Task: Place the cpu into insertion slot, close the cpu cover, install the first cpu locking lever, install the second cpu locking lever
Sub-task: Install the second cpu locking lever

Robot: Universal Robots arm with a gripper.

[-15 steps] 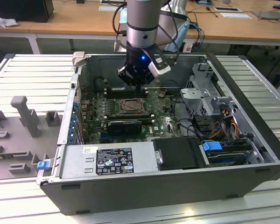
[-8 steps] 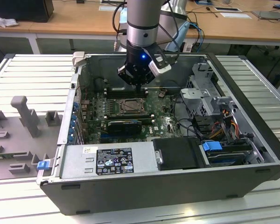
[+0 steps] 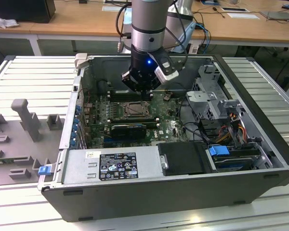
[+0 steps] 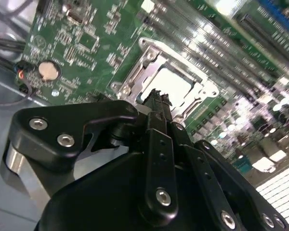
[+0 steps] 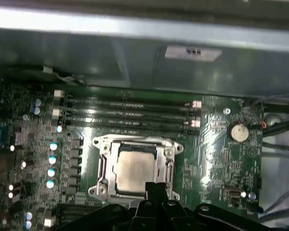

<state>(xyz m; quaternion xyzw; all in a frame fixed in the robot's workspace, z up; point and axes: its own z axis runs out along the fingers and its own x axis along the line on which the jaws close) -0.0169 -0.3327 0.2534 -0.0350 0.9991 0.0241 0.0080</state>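
Inside the open computer case (image 3: 260, 144), the gripper (image 3: 143, 92) hangs just above the insertion slot (image 5: 135, 166) on the green motherboard (image 5: 221, 159), between two groups of long memory slots (image 5: 127, 113). The cpu (image 5: 133, 172) lies flat in the slot, its pale metal top showing through the window of the cpu cover (image 5: 102, 166), which sits down around it. In both wrist views the black fingers (image 4: 159, 125) stand close together with nothing between them, their tips at the near edge of the socket.

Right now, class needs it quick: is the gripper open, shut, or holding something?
Gripper: fingers together, shut, holding nothing, tips at the edge of the cpu cover over the seated cpu.
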